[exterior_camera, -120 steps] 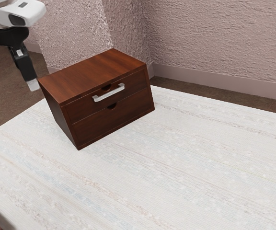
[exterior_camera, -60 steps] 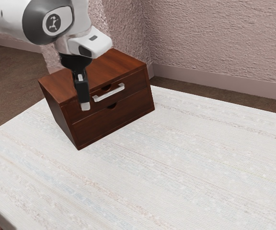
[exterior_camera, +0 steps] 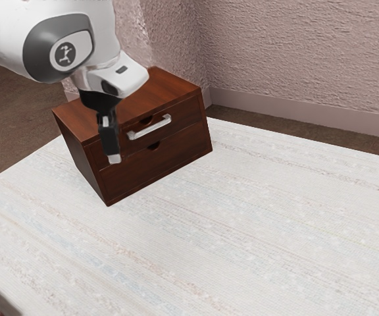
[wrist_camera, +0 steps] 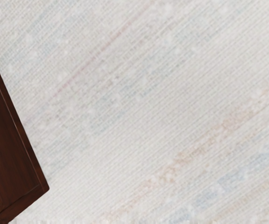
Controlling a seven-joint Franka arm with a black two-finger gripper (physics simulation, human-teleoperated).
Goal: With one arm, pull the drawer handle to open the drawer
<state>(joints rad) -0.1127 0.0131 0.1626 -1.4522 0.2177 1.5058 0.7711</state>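
A dark brown wooden cabinet (exterior_camera: pixel 127 99) with two drawers stands at the back left of the table. Both drawers sit flush with its front. The upper drawer (exterior_camera: pixel 179 113) carries a silver bar handle (exterior_camera: pixel 149 127). The lower drawer (exterior_camera: pixel 156 161) has just a small notch. My gripper (exterior_camera: pixel 114 157) hangs pointing down in front of the cabinet's front face, toward the exterior view's left of the handle and a little lower than it. It holds nothing. The wrist view catches a corner of the cabinet (wrist_camera: pixel 3 163) beside the table's cloth.
The table (exterior_camera: pixel 242 224) is covered with a pale woven cloth and stretches wide toward the exterior view's right and front. A rough plaster wall (exterior_camera: pixel 295 46) rises behind the cabinet, with brown floor (exterior_camera: pixel 5 131) beyond the table's left edge.
My arm has swung in from the exterior view's far left, past the cabinet's side, to its front face. Over the last half second the gripper sank slightly. The drawers have not moved.
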